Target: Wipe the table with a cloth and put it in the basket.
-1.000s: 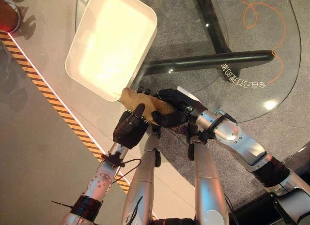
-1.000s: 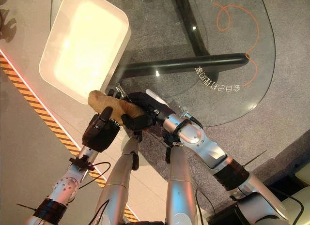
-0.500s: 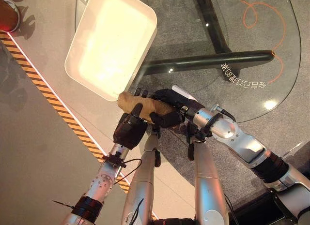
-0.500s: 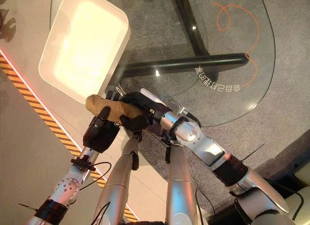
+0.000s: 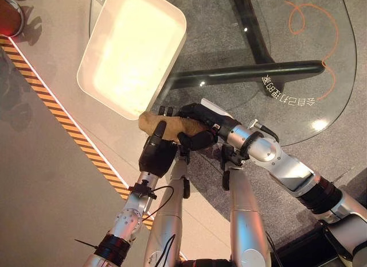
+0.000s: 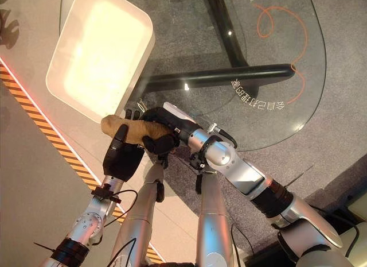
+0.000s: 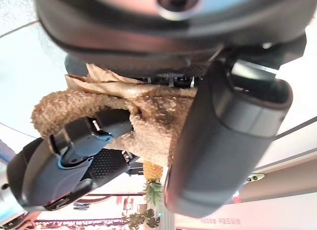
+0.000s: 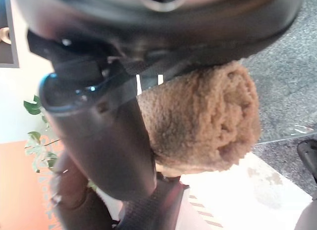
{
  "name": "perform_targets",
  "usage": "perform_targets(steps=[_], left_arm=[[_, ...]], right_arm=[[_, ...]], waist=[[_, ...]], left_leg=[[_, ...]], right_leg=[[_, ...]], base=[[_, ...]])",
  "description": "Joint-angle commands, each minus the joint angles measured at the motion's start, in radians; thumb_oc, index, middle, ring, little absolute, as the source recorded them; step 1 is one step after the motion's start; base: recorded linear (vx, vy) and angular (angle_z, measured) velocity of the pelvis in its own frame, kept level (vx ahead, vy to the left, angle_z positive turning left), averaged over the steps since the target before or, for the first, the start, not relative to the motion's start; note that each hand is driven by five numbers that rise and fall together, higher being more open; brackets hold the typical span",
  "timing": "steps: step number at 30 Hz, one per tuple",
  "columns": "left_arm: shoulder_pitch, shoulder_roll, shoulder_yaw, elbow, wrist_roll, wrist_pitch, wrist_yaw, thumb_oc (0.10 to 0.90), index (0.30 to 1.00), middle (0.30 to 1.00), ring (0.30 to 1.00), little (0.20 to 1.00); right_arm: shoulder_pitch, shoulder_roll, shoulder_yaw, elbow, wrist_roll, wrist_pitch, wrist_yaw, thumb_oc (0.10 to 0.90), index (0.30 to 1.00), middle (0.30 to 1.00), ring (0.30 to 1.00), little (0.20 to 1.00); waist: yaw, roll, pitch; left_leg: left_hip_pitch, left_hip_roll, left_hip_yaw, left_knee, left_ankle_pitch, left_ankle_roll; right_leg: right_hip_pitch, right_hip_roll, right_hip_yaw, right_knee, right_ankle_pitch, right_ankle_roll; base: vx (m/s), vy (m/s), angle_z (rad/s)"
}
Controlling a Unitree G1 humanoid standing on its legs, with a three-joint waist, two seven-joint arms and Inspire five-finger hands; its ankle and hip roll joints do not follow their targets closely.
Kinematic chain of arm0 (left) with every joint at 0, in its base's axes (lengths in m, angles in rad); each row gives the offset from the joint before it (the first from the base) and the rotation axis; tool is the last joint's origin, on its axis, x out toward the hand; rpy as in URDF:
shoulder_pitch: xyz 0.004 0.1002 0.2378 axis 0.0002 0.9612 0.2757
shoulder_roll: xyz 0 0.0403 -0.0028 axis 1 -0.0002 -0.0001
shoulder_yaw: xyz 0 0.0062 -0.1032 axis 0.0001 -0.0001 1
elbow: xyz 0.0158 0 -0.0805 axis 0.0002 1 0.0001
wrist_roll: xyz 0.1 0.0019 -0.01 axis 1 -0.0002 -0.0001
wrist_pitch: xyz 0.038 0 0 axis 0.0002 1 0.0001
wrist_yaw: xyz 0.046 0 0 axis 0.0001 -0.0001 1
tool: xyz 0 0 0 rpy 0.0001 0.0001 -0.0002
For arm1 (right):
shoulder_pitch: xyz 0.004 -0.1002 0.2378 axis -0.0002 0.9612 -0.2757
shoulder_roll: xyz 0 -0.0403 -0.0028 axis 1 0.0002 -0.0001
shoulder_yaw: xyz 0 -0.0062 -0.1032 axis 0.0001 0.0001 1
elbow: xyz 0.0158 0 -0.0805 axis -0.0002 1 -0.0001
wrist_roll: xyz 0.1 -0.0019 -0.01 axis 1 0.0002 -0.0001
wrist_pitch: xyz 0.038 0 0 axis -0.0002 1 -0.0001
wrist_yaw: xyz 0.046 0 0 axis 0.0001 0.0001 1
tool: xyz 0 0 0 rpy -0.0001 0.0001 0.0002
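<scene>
Since a second ago, our left robot hand (image 5: 156, 154) has crept up along the cloth (image 5: 165, 124), toward the basket (image 5: 86, 77). From the eye views, both are at the rolled cloth over the glass surface (image 5: 298, 95) edge. Left wrist view: fingers are open round it. Right wrist view: the right robot hand (image 6: 163, 129) clamps it. We should release one robot hand before lifting basketward.

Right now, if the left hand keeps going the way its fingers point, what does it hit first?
Probably the white basket. The left hand is open round the brown cloth, gripped by the right hand, and points up-view at the basket's near rim. Depth is unclear, so it might pass over that rim.
</scene>
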Motion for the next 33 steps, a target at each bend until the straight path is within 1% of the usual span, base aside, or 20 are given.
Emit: perform_targets(steps=[1, 8, 19, 26, 27, 28, 29, 33], left_arm=[[-0.071, -0.029, 0.084, -0.219, -0.065, -0.021, -0.139, 0.1, 0.3, 0.3, 0.3, 0.2], [-0.067, -0.048, 0.105, -0.204, -0.09, -0.013, -0.166, 0.1, 0.3, 0.3, 0.3, 0.2], [-0.065, -0.055, 0.111, -0.205, -0.086, -0.006, -0.166, 0.1, 0.3, 0.3, 0.3, 0.2], [-0.062, -0.06, 0.117, -0.204, -0.082, 0.002, -0.17, 0.1, 0.3, 0.3, 0.3, 0.2], [-0.062, -0.061, 0.118, -0.201, -0.08, 0.003, -0.171, 0.1, 0.3, 0.3, 0.3, 0.2], [-0.061, -0.061, 0.119, -0.198, -0.079, 0.005, -0.174, 0.1, 0.3, 0.3, 0.3, 0.2], [-0.06, -0.062, 0.121, -0.197, -0.077, 0.007, -0.174, 0.1, 0.3, 0.3, 0.3, 0.2], [-0.055, -0.064, 0.13, -0.202, -0.07, 0.013, -0.171, 0.1, 0.3, 0.3, 0.3, 0.2]], right_arm=[[0.035, 0.034, 0.061, -0.074, 0.009, -0.023, 0.081, 0.1, 0.3, 0.3, 0.3, 0.2], [0.047, 0.041, 0.043, -0.073, 0.002, -0.017, 0.074, 0.1, 0.3, 0.3, 0.3, 0.2], [0.059, 0.042, 0.02, -0.072, -0.002, -0.031, 0.077, 0.1, 0.3, 0.3, 0.3, 0.2], [0.07, 0.049, 0.0, -0.075, 0.002, -0.046, 0.029, 0.1, 0.3, 0.3, 0.3, 0.2], [0.073, 0.053, -0.008, -0.073, 0.002, -0.064, 0.01, 0.506, 0.648, 0.648, 0.648, 0.606], [0.076, 0.054, -0.014, -0.074, 0.001, -0.076, 0.003, 0.676, 0.794, 0.794, 0.794, 0.776], [0.079, 0.056, -0.023, -0.077, 0.007, -0.081, -0.006, 0.8, 0.9, 0.9, 0.9, 0.9], [0.092, 0.067, -0.068, -0.094, 0.023, -0.12, -0.041, 0.8, 0.9, 0.9, 0.9, 0.9]], waist=[[0.019, -0.027, -0.025], [0.016, -0.027, -0.025], [0.015, -0.028, -0.025], [0.012, -0.028, -0.025], [0.011, -0.028, -0.025], [0.011, -0.029, -0.025], [0.01, -0.029, -0.025], [0.007, -0.032, -0.025]], left_leg=[[0.008, -0.033, 0.02, 0.118, -0.1, 0.011], [0.005, -0.034, 0.021, 0.12, -0.104, 0.011], [0.001, -0.034, 0.021, 0.124, -0.108, 0.01], [0.001, -0.034, 0.024, 0.122, -0.108, 0.011], [0.002, -0.034, 0.024, 0.121, -0.109, 0.011], [0.001, -0.033, 0.025, 0.122, -0.11, 0.011], [0.001, -0.033, 0.026, 0.124, -0.111, 0.011], [0.002, -0.032, 0.027, 0.124, -0.113, 0.013]], right_leg=[[0.027, 0.063, 0.1, -0.189, 0.137, 0.018], [0.023, 0.066, 0.105, -0.191, 0.136, 0.018], [0.02, 0.063, 0.107, -0.193, 0.137, 0.022], [0.019, 0.064, 0.109, -0.196, 0.139, 0.023], [0.019, 0.065, 0.11, -0.198, 0.14, 0.023], [0.019, 0.064, 0.11, -0.198, 0.14, 0.024], [0.019, 0.063, 0.111, -0.197, 0.141, 0.024], [0.02, 0.063, 0.112, -0.2, 0.144, 0.026]], base=[[0.0, 0.0, 0.0], [0.0, -0.003, 0.01], [0.0, 0.0, 0.0], [0.0, 0.0, 0.0], [0.0, 0.0, 0.0], [0.0, 0.0, 0.0], [0.0, 0.0, 0.0], [0.0, 0.0, 0.0]])
